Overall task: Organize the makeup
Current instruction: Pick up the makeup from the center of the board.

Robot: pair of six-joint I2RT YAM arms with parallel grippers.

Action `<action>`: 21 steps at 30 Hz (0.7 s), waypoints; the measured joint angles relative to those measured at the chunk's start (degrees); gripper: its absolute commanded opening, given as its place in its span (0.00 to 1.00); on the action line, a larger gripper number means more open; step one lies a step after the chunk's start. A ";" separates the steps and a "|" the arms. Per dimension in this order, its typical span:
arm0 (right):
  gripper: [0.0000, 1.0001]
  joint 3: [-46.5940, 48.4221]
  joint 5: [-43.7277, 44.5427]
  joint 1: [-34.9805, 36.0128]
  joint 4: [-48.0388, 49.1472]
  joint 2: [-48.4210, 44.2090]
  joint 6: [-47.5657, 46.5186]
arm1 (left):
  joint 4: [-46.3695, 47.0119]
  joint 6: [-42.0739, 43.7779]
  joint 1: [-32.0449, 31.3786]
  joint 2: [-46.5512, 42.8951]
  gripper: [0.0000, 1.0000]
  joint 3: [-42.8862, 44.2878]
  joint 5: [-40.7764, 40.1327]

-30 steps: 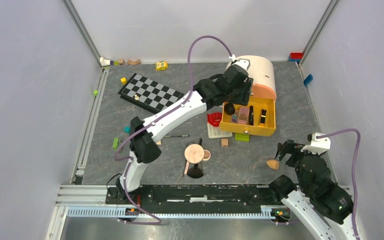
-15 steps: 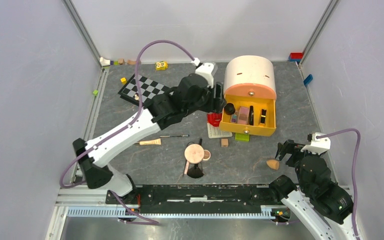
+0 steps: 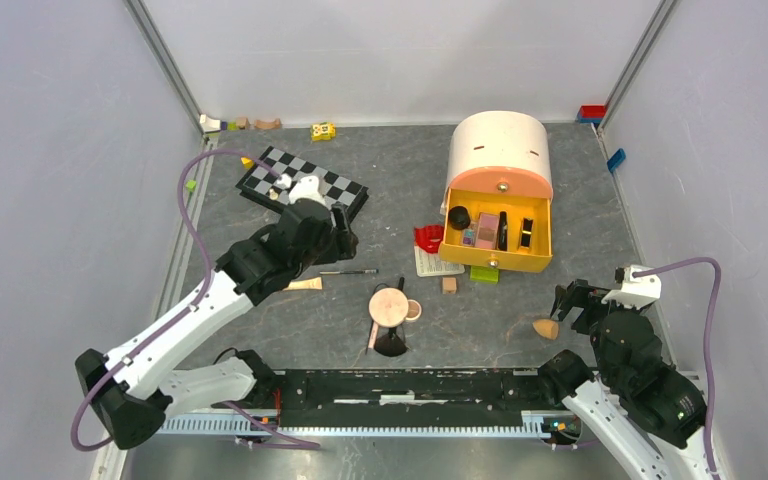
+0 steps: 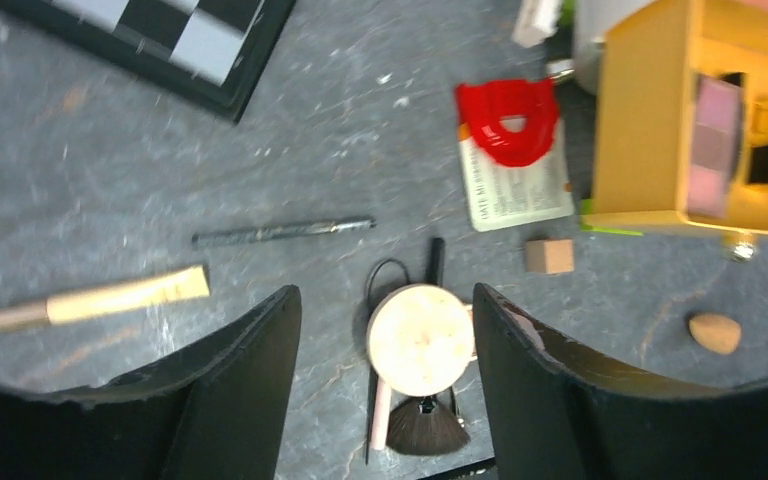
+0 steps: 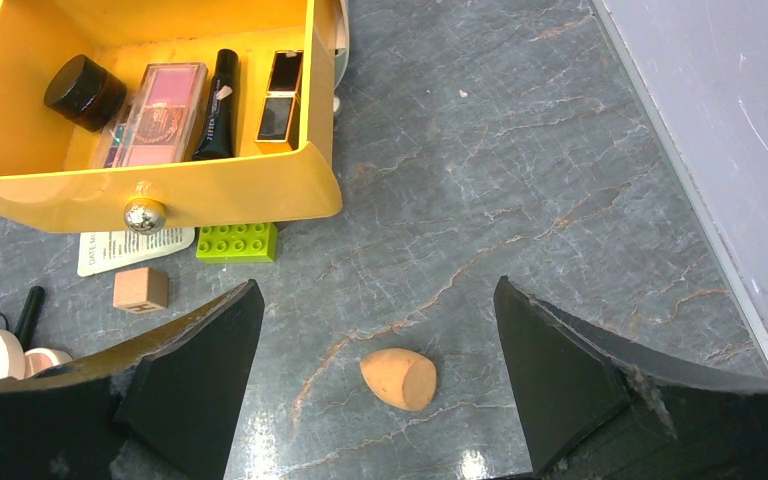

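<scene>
On the grey marbled table (image 3: 400, 170), an open yellow plastic drawer (image 5: 160, 190) is seen to hold a round black jar (image 5: 85, 92), a pink palette (image 5: 158, 110), a slim black tube (image 5: 220, 105) and a black-gold tube (image 5: 282, 108). Other makeup lies loose in front of it: a round peach compact (image 4: 420, 338) resting on a black-bristled brush (image 4: 425, 430), a thin dark pencil (image 4: 280, 232), a pale peach stick (image 4: 100, 298) and an orange teardrop sponge (image 5: 400, 378).

The left gripper (image 4: 385, 298) is held behind and to the left of the compact with its jaws spread wide and nothing between them. The right gripper (image 5: 378, 292) is likewise parted and empty, poised over the sponge.

The collecting step is judged to be about half done. For the next move, a straight descent would be called for, so that one loose item is framed by the fingers before they are closed and the item is carried to the drawer. The soft sponge would probably need only a light squeeze.
</scene>
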 measured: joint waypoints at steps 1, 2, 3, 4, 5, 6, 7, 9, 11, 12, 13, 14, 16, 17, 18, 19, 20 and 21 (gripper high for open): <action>0.93 0.00 0.00 0.00 0.00 0.00 0.00 | -0.39 -1.81 0.61 -0.94 0.75 -1.97 -0.48; 0.93 0.00 0.00 0.00 0.00 0.00 0.00 | -1.03 -3.65 1.22 -1.68 0.75 -3.87 -0.90; 0.93 0.00 0.00 0.00 0.00 0.00 0.00 | -1.33 -5.16 1.75 -2.05 0.75 -5.40 -1.20; 0.93 0.00 0.00 0.00 0.00 0.00 0.00 | -1.68 -6.99 2.54 -2.25 0.75 -7.13 -1.38; 0.93 0.00 0.00 0.00 0.00 0.00 0.00 | -2.14 -8.39 3.32 -2.12 0.75 -8.55 -1.40; 0.93 0.00 0.00 0.00 0.00 0.00 0.00 | -2.27 -9.60 4.15 -1.73 0.74 -9.92 -1.36; 0.93 0.00 0.00 0.00 0.00 -0.02 0.02 | -2.36 -10.58 4.96 -1.01 0.73 -10.95 -1.22; 0.93 0.00 0.00 0.00 -0.02 -0.11 0.00 | -2.38 -11.58 6.21 0.92 0.72 -11.80 -0.81; 0.93 0.00 0.00 0.00 0.00 -0.24 0.00 | -2.12 -12.55 7.56 3.82 0.71 -11.96 0.22; 0.93 0.00 0.00 0.00 0.00 -0.24 0.00 | -2.08 -13.05 8.13 4.98 0.71 -12.07 0.48; 0.93 0.00 0.00 0.00 0.00 -0.24 0.00 | -1.95 -13.68 8.79 5.77 0.71 -12.44 0.63; 0.93 -0.02 0.00 0.00 0.00 -0.24 0.00 | -1.81 -14.45 9.49 6.05 0.72 -13.09 0.96; 0.93 -0.02 0.00 0.00 -0.02 -0.26 0.00 | -1.55 -16.50 11.30 5.86 0.74 -15.02 1.55; 0.93 -0.02 0.00 0.00 -0.02 -0.26 0.00 | -1.53 -17.92 12.57 5.68 0.76 -16.28 1.70; 0.93 -0.02 0.00 0.00 0.00 -0.26 0.02 | -1.60 -19.10 13.64 5.55 0.77 -17.25 1.73; 0.93 -0.02 0.00 0.00 -0.02 -0.26 0.02 | -1.79 -20.83 14.99 5.49 0.77 -18.34 1.77; 0.93 -0.02 0.00 0.00 0.00 -0.26 0.00 | -2.56 -22.71 16.33 5.51 0.77 -19.08 1.84; 0.93 -0.02 0.00 0.00 0.00 -0.26 0.00 | -3.04 -24.11 17.22 5.70 0.77 -19.39 1.81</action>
